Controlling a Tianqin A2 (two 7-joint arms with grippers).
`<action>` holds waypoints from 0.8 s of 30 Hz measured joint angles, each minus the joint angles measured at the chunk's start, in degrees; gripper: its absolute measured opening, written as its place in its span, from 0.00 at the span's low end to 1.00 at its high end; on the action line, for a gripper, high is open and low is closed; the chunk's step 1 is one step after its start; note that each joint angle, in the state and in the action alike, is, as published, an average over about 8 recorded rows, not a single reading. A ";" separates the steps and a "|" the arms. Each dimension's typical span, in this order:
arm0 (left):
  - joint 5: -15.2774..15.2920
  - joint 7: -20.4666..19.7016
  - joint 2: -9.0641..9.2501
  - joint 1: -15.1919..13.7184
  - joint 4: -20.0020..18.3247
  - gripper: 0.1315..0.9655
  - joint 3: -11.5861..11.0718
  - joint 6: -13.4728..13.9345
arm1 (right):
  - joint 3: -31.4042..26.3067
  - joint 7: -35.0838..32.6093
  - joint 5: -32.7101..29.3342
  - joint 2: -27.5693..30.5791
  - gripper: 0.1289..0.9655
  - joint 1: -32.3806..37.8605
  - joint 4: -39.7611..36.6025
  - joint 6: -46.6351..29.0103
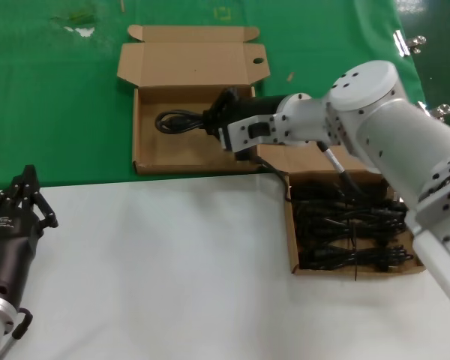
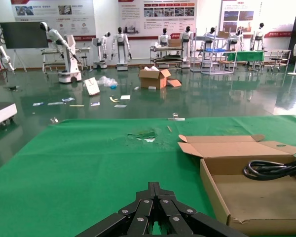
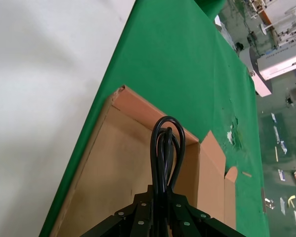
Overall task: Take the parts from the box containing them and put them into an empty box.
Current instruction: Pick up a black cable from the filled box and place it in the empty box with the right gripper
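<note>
No legible text or labels.

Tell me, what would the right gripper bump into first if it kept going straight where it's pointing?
Probably the far left wall of the empty box. The right gripper, shut on a power cord, points leftward across its tray. Height is unclear, so it might pass over.

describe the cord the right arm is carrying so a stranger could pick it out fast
Find the open cardboard box on the green cloth. The right gripper is shut on one black coiled cord over its tray. The other cords lie packed in the nearer box.
</note>
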 joint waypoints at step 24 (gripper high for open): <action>0.00 0.00 0.00 0.00 0.00 0.01 0.00 0.00 | -32.20 -3.45 33.23 -0.22 0.10 -2.66 4.34 8.61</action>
